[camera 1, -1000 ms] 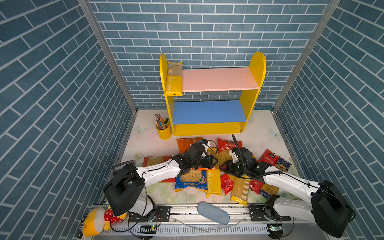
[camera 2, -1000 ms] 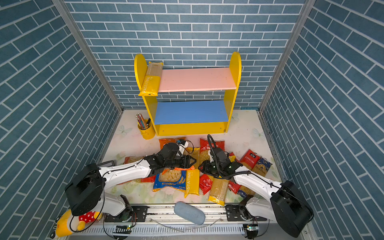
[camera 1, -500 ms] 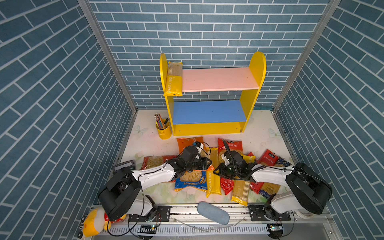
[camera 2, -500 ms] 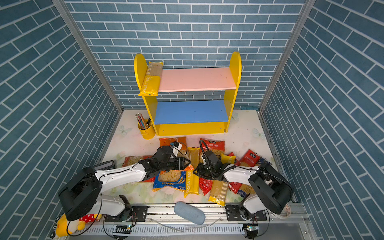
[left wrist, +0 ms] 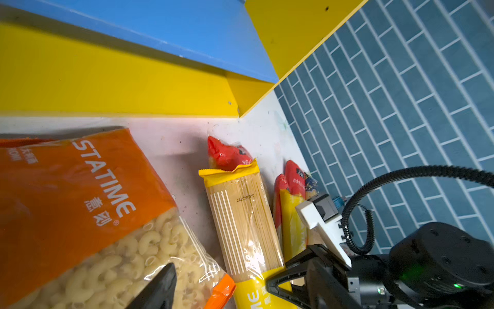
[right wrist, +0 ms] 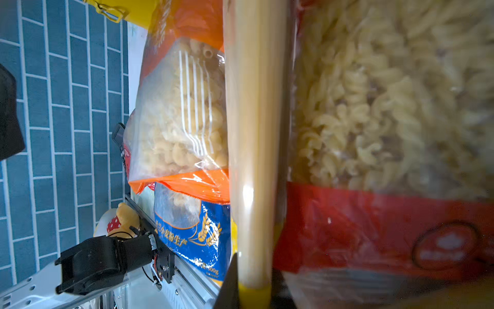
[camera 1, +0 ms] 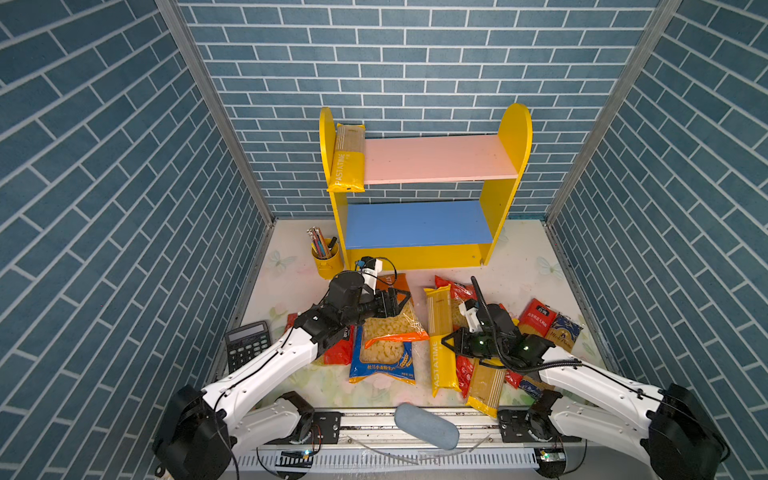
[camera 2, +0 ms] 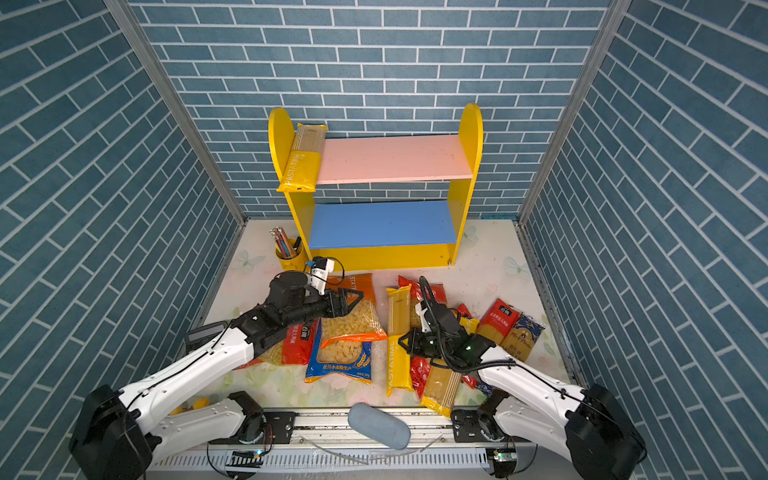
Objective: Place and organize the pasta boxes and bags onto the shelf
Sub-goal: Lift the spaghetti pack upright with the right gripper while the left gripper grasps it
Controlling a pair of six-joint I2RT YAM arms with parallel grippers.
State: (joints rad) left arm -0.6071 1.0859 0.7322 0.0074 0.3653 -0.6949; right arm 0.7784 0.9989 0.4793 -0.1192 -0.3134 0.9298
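The shelf stands at the back with a pink upper board and a blue lower board. One yellow PASTATIME pack leans on the upper board's left end. The other pasta bags lie on the floor in front. My right gripper is shut on a long yellow spaghetti pack, gripped edge-on at its middle. My left gripper hovers open over the orange macaroni bag, holding nothing. Both of its fingers show in the left wrist view.
A blue macaroni bag, red packs, a dark-blue pack and a red fusilli bag crowd the floor. A pencil cup stands by the shelf. A calculator and a grey pouch lie near the front.
My right gripper closed on the yellow spaghetti pack. My left gripper opened wider and shifted slightly toward the shelf, above the orange bag.
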